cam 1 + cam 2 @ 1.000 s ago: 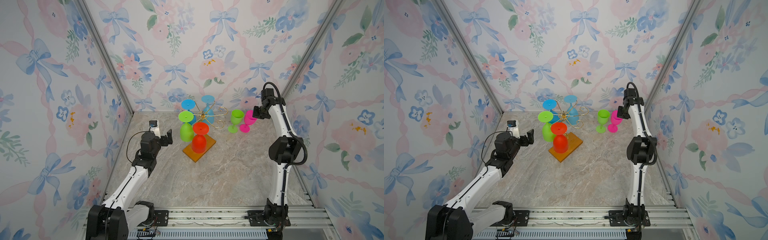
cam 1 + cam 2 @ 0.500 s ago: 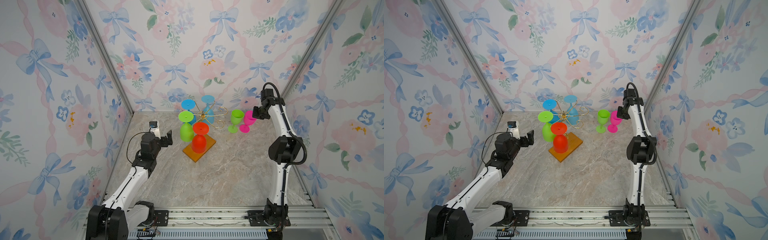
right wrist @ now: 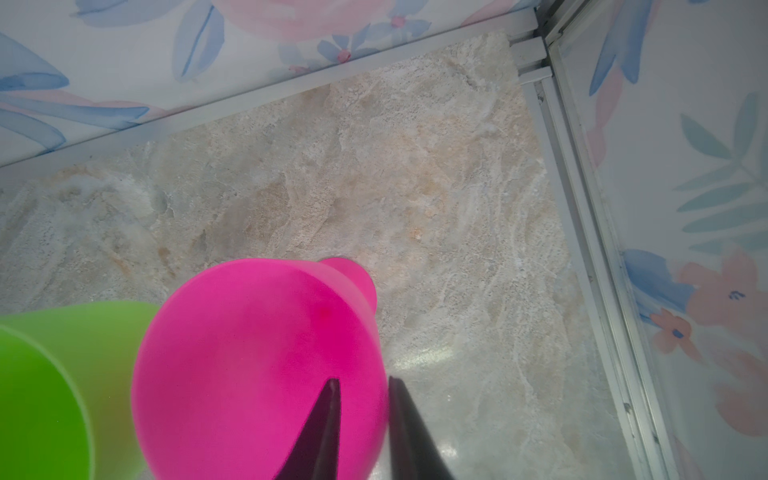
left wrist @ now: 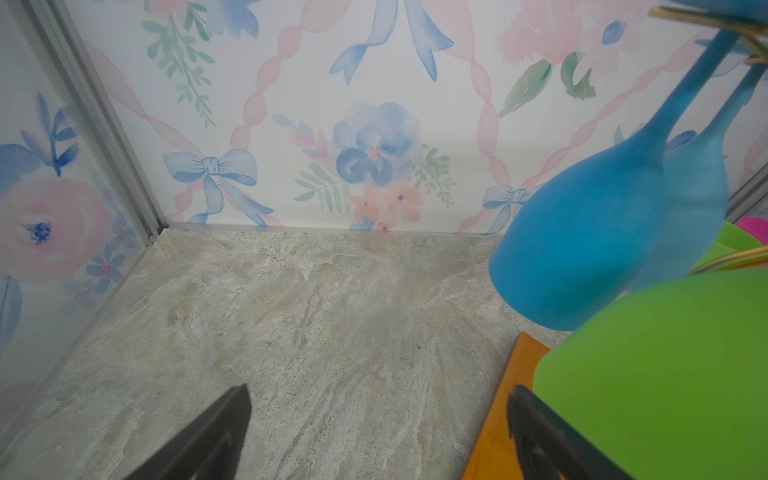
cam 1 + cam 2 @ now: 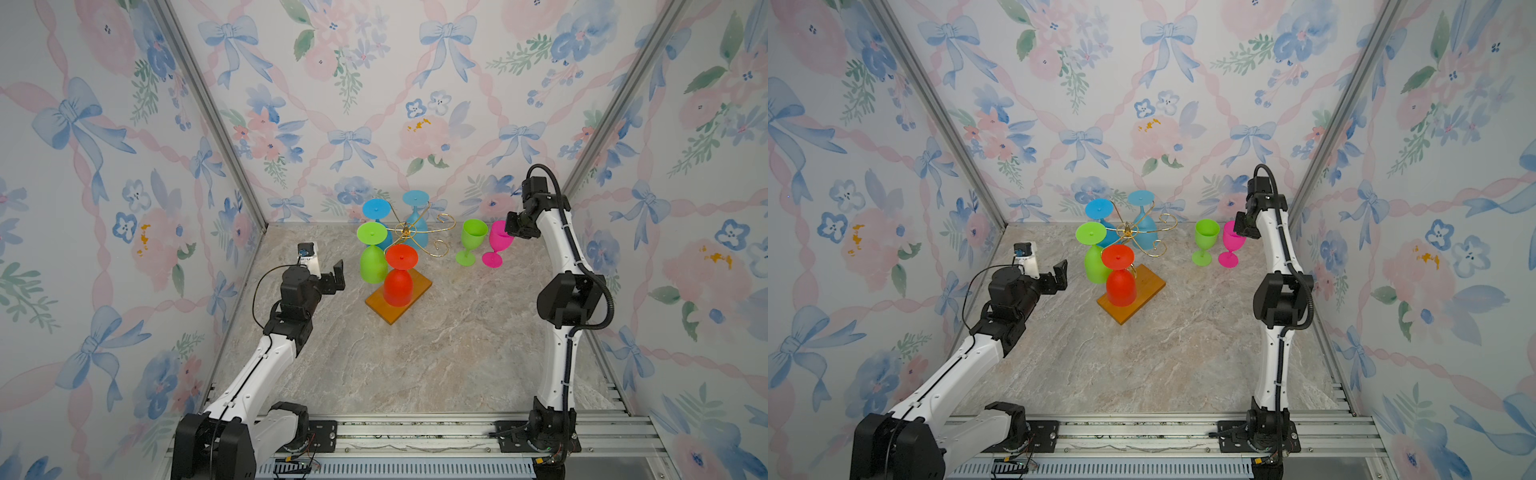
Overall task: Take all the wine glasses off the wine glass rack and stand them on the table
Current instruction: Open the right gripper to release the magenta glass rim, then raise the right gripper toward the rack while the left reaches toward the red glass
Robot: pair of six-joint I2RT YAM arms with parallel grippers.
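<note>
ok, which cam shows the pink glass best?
Both top views: the whole pink glass stands upright on the table, bowl to foot. The right wrist view shows its bowl and part of its foot up close, with the right claw at its rim. The left wrist view catches just a pink sliver.

Six wine glasses were there, in four colours: two blue, two green, one red, one pink. Four hung bowl-down on the single wine glass rack (image 5: 405, 228), which stood on its one wooden base (image 5: 420, 287) toward the middle of the far edge of the table (image 5: 415, 365): the deeper blue glass (image 5: 376, 209), the paler blue glass (image 5: 417, 235), the hanging green glass (image 5: 373, 264) and the red glass (image 5: 397, 288). The other two stood upright, side by side, near the far right corner: the standing green glass (image 5: 473, 235) and the pink glass (image 5: 496, 241). Two robot arms rose from the near edge, the left arm (image 5: 266, 365) and the right arm (image 5: 561, 353)
</note>
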